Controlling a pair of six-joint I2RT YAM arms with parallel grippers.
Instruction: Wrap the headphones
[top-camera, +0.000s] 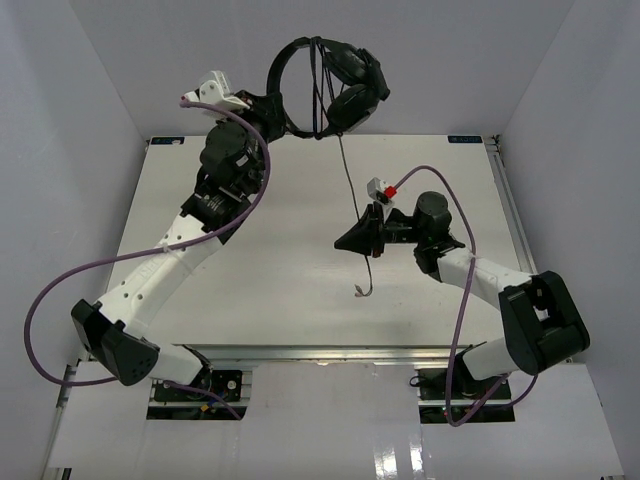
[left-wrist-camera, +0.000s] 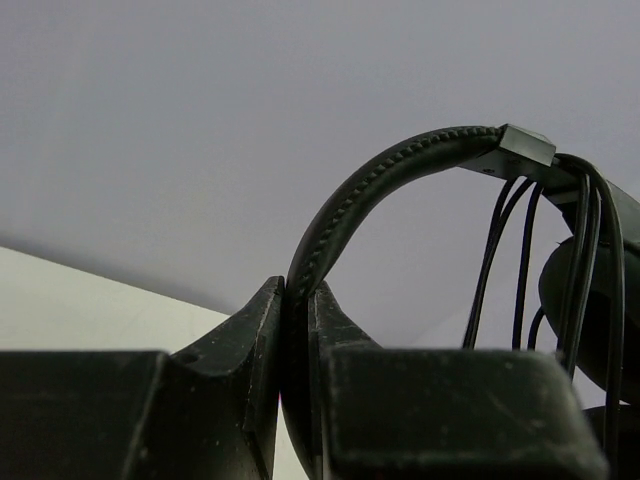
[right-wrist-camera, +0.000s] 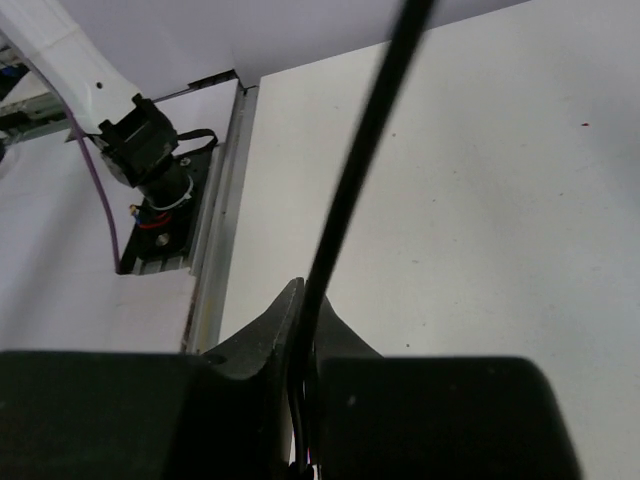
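Right wrist view: right gripper pressed together, pinching thin black cord; cord rises away from fingertips over white table. Left wrist view: left gripper clamped on curved stitched headband of black over-ear headphones, raised off table; cord loops draped over headband beyond fingertips, padded earcup further right.

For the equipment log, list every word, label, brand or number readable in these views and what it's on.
Nothing legible in any view.
Left tag at the table's far edge: too small to read.
Right tag at that edge: too small to read.
Headphones: no brand or marking shows.
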